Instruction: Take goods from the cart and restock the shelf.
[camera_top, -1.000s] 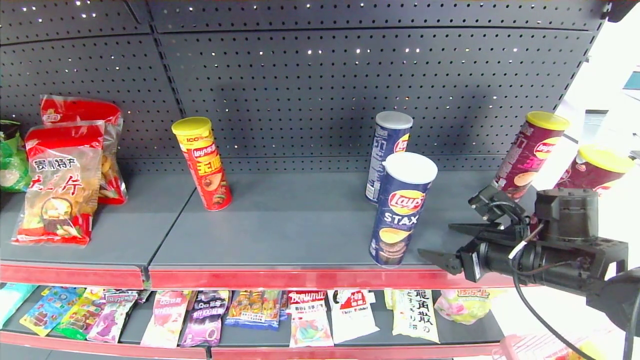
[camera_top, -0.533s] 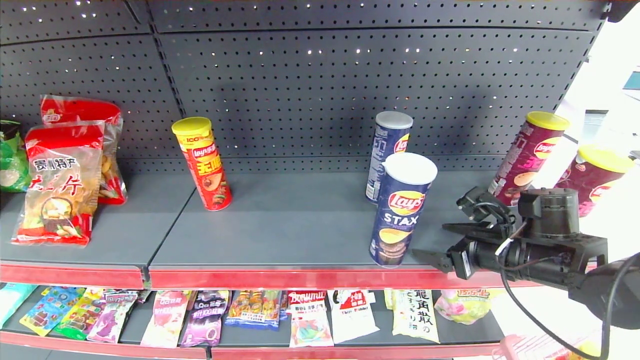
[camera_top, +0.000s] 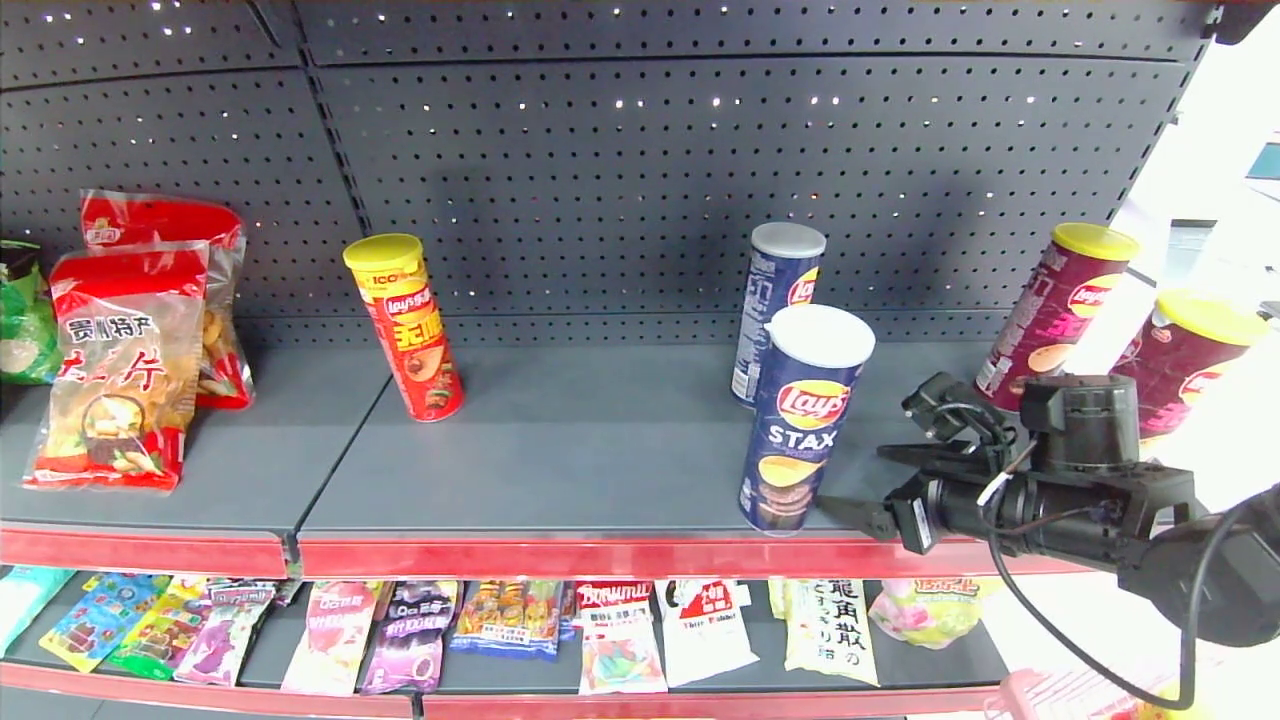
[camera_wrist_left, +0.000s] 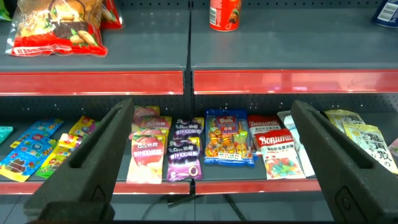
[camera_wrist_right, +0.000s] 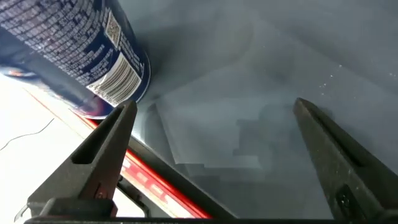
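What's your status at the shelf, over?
Right gripper open, empty, beside front blue can at shelf edge. Left gripper open, low, facing snack packets. Maroon can close behind right arm.

The right arm (camera_top: 1100, 510) is black all over and made of round, tube-like segments, with a short cylinder housing (camera_top: 1085, 420) on top of its wrist. A thin black cable (camera_top: 1003, 603) hangs in a loop under it, and a small white label (camera_top: 918, 525) sits behind the right gripper (camera_top: 853, 478). Its fingers (camera_wrist_right: 102, 158) are dark, matt and wedge-shaped, becoming narrow at the tips. The left gripper (camera_wrist_left: 205, 162) has the same dark, tapered fingers (camera_wrist_left: 87, 165) with flat, angular faces.
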